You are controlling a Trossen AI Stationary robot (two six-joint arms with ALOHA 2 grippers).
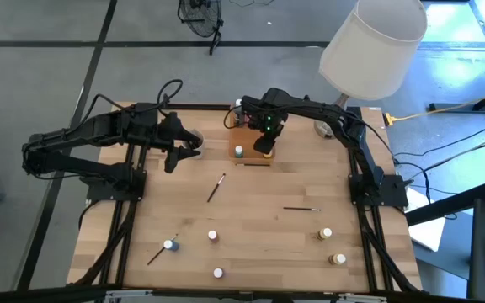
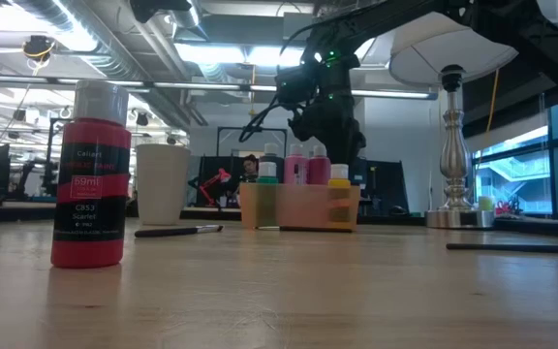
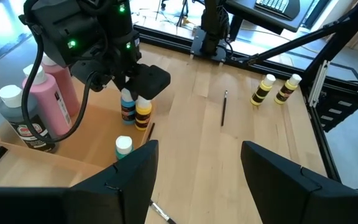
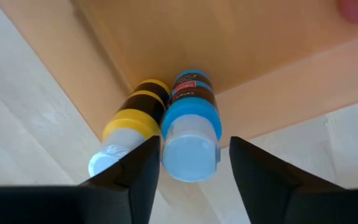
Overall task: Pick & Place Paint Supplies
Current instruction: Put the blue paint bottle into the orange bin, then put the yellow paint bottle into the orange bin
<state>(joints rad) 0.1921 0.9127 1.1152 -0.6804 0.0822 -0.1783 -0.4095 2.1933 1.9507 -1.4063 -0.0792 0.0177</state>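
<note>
Blue paint pot (image 4: 190, 138) between right end effector (image 4: 193, 163) fingers

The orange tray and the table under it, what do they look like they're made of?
The orange tray looks like translucent plastic with a smooth finish: the pots inside show dimly through its wall in the low view. The table looks like wood with a pale matt finish: narrow glued strips with visible grain, butcher-block style.
</note>
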